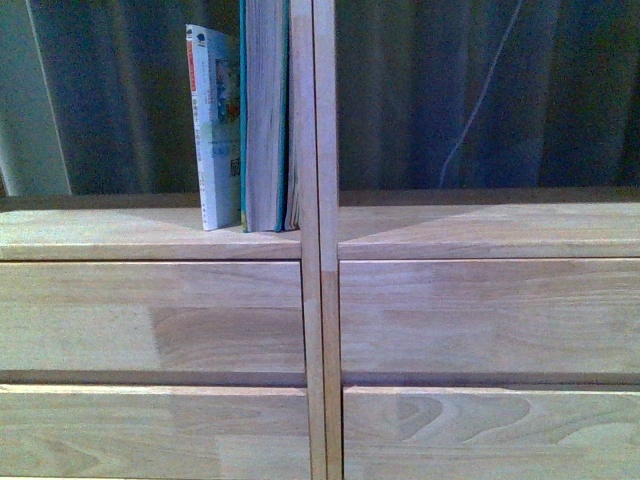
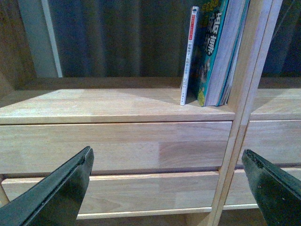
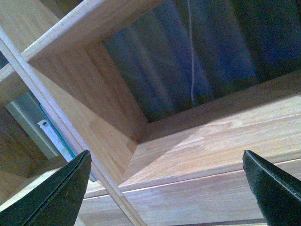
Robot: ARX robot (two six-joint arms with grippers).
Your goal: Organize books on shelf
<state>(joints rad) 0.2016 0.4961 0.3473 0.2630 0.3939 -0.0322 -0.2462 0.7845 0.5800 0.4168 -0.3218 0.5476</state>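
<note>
The front view faces the shelf square-on and close, centred on the paired uprights between its two halves. The left wrist view looks level into the left bay from slightly further back and to the left, its frame rolled slightly. The right wrist view looks into the right bay, rolled steeply, from close range. Front and left wrist views share the teal book and white paperback.
</note>
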